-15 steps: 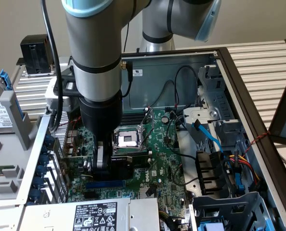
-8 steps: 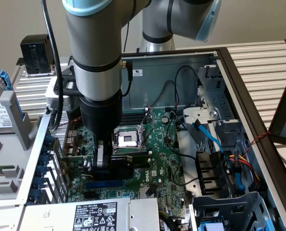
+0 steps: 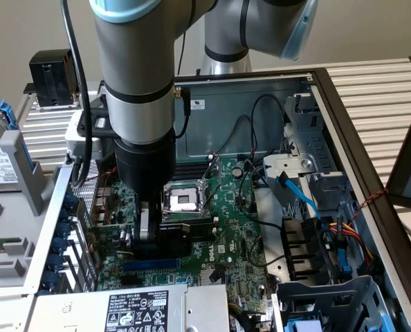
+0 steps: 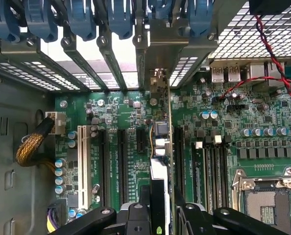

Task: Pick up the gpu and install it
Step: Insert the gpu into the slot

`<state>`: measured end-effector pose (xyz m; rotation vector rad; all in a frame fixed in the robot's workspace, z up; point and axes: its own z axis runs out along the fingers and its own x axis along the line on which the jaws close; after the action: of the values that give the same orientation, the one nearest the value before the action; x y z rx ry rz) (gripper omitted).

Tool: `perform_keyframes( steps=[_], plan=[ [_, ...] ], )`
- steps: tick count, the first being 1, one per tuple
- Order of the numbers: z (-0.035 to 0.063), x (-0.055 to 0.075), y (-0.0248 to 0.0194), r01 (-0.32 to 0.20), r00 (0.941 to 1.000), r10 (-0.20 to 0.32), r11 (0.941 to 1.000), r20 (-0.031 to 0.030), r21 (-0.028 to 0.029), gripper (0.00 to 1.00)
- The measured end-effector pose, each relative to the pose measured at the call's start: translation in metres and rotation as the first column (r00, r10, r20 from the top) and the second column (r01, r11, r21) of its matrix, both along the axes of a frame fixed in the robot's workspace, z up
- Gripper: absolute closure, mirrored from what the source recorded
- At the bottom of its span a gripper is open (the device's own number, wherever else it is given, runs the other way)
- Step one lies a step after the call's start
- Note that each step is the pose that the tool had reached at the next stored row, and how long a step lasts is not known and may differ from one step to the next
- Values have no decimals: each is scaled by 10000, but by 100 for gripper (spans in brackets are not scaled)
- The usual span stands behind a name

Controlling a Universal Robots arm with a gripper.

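The gpu (image 4: 158, 188) shows edge-on in the wrist view as a thin green card with a black shroud, its metal end bracket (image 4: 157, 83) up against the case's rear slot openings. My gripper (image 4: 160, 218) is shut on it, with one black finger (image 4: 135, 218) on each side. The card stands upright over the black expansion slots (image 4: 121, 161) of the large green motherboard (image 4: 263, 122); whether its edge is seated I cannot tell. In the exterior view my gripper (image 3: 149, 232) is low inside the open case, and the gpu's black body (image 3: 169, 234) sits just below the CPU socket (image 3: 181, 200).
Blue slot latches (image 4: 111, 19) line the rear wall. A white slot (image 4: 82, 161) and a braided cable (image 4: 30, 147) lie to one side, red wires (image 4: 278, 58) to the other. The power supply (image 3: 136, 308), drive cage (image 3: 330, 304) and cables (image 3: 295, 194) crowd the case.
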<state>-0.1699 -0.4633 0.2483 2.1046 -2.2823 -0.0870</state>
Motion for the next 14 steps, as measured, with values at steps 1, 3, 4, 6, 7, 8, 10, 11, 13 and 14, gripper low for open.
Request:
perform_keyframes(
  steps=[1,3,4,6,7,8,10,11,13,14],
  plan=[
    [0,0,0,-3,10000,3,10000,-2,-8,72],
    [1,0,-1,-3,10000,3,10000,-2,-10,72],
    [0,0,0,-4,10000,4,10000,-1,-9,72],
    [0,0,0,-3,10000,3,10000,-1,-10,72],
    [0,0,0,-3,10000,3,10000,-1,-9,72],
    [-1,0,1,-3,10000,3,10000,0,-9,72],
    [-2,0,6,-2,10000,2,10000,-1,-9,72],
    [-2,-1,8,-3,10000,3,10000,-2,-11,72],
    [-5,-1,8,-4,10000,4,10000,-6,-21,72],
    [-7,-2,8,-4,10000,4,10000,-7,-26,72]
  ],
)
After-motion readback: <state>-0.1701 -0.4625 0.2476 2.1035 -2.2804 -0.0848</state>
